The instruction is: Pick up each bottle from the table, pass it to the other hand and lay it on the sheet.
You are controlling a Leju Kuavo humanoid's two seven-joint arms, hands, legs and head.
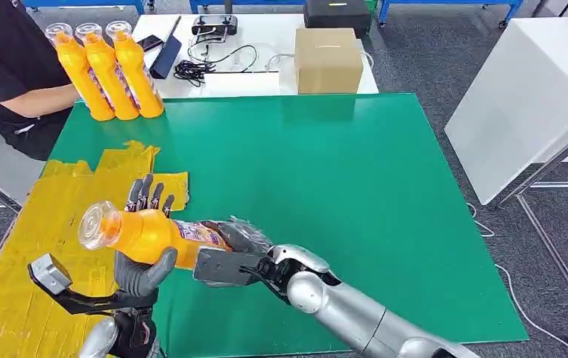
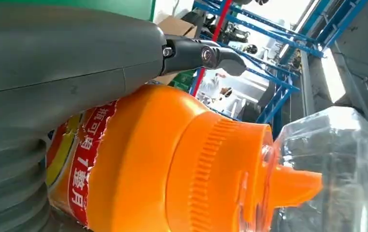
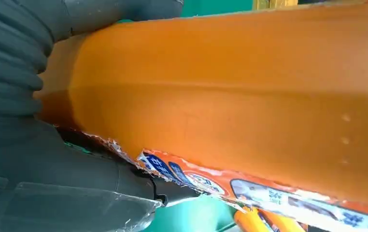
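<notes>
An orange bottle (image 1: 147, 235) with a clear cap lies sideways in the air over the near left of the green table (image 1: 303, 171). My right hand (image 1: 236, 257) grips its lower body. My left hand (image 1: 143, 276) cups the bottle near its shoulder, with its fingers (image 1: 147, 194) straight up behind it and its thumb under the front. The left wrist view shows the bottle's neck and cap (image 2: 172, 159) under the grey thumb (image 2: 51, 72). In the right wrist view the bottle's body (image 3: 245, 87) lies against my right hand (image 3: 27, 159). The yellow sheet (image 1: 42, 224) lies below, at the table's left.
Three more orange bottles (image 1: 109, 71) stand at the table's far left corner, beside a person in black (image 1: 5, 67). A cardboard box (image 1: 328, 60) and cables sit on a white table behind. A white cabinet (image 1: 527, 97) stands to the right.
</notes>
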